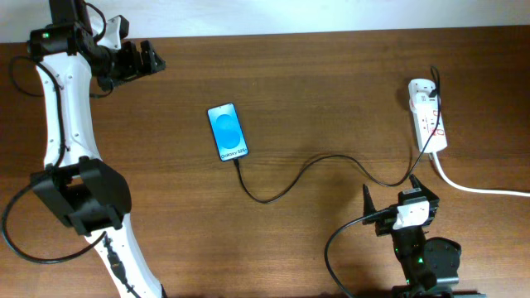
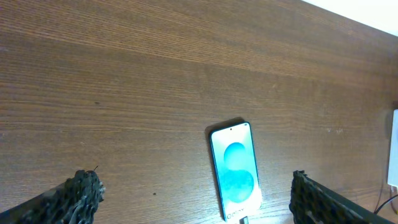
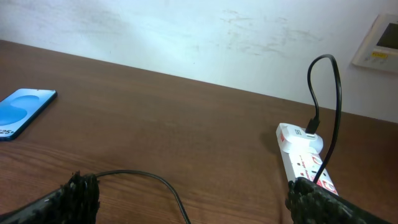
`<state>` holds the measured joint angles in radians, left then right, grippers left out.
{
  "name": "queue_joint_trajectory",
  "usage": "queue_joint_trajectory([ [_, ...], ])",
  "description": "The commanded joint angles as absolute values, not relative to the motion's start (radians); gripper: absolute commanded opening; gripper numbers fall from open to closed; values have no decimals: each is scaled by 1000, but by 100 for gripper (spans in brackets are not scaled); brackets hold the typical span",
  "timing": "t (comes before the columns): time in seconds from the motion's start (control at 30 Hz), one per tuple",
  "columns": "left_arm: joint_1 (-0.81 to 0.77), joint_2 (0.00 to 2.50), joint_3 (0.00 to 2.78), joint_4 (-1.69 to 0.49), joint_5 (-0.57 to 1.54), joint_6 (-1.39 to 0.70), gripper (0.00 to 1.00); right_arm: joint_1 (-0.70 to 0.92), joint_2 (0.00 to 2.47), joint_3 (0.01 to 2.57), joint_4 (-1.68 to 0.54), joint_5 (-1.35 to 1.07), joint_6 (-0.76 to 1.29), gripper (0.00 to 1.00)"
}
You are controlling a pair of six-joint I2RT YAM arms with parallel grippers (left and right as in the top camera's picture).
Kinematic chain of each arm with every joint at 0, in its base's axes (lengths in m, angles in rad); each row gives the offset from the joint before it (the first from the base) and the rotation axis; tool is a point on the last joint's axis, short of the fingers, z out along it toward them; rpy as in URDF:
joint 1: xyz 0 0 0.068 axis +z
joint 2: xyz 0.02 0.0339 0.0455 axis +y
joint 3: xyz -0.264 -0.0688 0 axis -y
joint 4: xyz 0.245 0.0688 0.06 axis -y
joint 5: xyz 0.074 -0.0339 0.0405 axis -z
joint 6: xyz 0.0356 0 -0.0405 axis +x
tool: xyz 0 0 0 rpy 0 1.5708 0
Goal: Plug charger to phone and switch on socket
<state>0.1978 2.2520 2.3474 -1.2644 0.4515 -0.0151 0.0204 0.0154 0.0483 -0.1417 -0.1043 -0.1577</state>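
The phone (image 1: 228, 132) lies flat on the wooden table with its blue screen lit; it also shows in the left wrist view (image 2: 236, 171) and the right wrist view (image 3: 22, 111). The charger cable (image 1: 315, 165) runs from the phone's near end across the table to the socket (image 1: 428, 114), a white power strip with red switches, also in the right wrist view (image 3: 305, 158). The cable's tip sits at the phone's bottom edge (image 2: 244, 219). My left gripper (image 1: 141, 58) is open and empty at the far left. My right gripper (image 1: 396, 200) is open and empty at the near edge.
A thick white cord (image 1: 480, 189) leaves the socket toward the right edge. A white wall lies behind the table, with a wall panel (image 3: 378, 43) at the right.
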Motion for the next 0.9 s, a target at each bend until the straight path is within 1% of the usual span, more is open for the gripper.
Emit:
queue_joint_trajectory([
  [0.0,201,2257,2365,-1263,447,-3,100,25,3,37,-138,-93,-157,99],
  [0.5,201,2257,2365,-1263,447,-3,99,25,3,37,-138,-93,-157,99],
  [0.63,192,2239,2362,-1223,437,-3,99,25,3,37,-138,-93,-157,99],
  [0.7,167,2203,2329,-1121,429,-3,100,25,3,37,-138,-93,-157,99],
  [0.83,90,2070,2135,-870,321,-2,100,25,3,37,-138,-93,-157,98],
  [0.87,42,1951,1928,-654,236,-2,100,25,3,37,-138,-93,-157,99],
])
